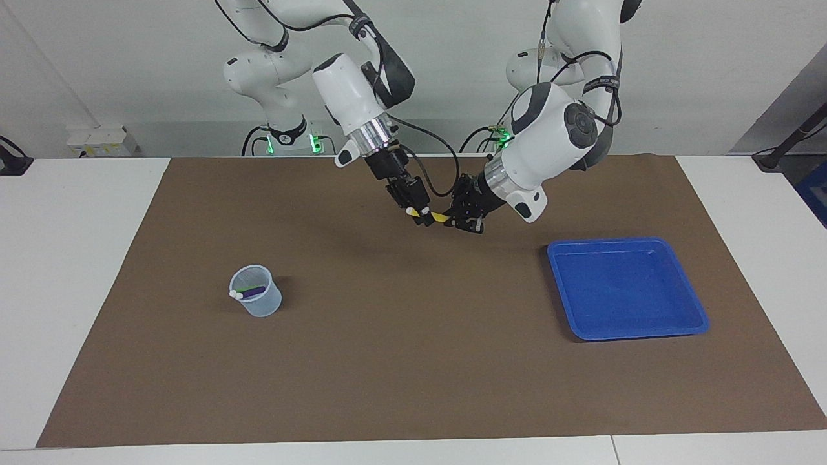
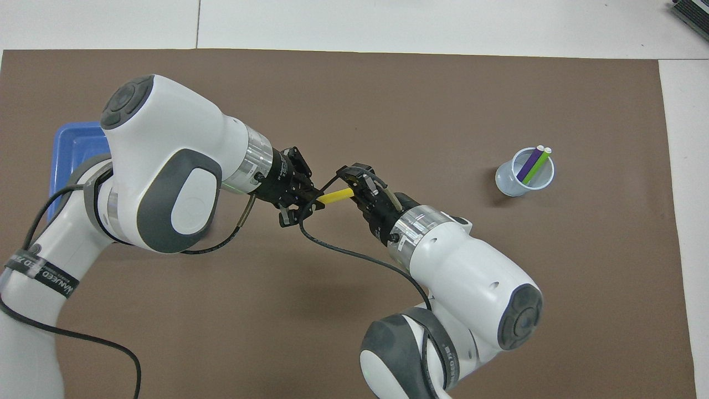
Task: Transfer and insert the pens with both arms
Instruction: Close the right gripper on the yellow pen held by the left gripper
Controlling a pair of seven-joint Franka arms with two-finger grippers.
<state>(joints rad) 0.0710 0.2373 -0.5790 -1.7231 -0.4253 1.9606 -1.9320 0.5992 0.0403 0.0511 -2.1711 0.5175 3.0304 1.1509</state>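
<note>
A white table with a brown mat (image 1: 413, 361) is sitting before a pale wall. Nearest the robots, both arms are meeting in the air over the middle of the mat. The left gripper (image 1: 460, 219) is clamping one end of the yellow pen (image 2: 334, 196), its fingertips pressed tight on it. The right gripper (image 1: 421, 216) is reaching over the pen's white-tipped end, its fingers narrowed around it; whether they are actually gripping cannot be told. Farther out, toward the left arm's end, a blue tray (image 1: 686, 297) is lying on the mat. Toward the right arm's end, a clear cup (image 1: 257, 301) is holding the purple pen (image 2: 529, 164) and the green pen (image 2: 537, 167), both leaning on its rim.

The handover looks the risky part: if the left gripper lets go before the right has a firm hold, the pen would likely drop to the mat. A grip so close to the tip could also let it swing or slip.

In the overhead view the left arm is hiding most of the tray, and the right gripper is covering the pen's white tip.
</note>
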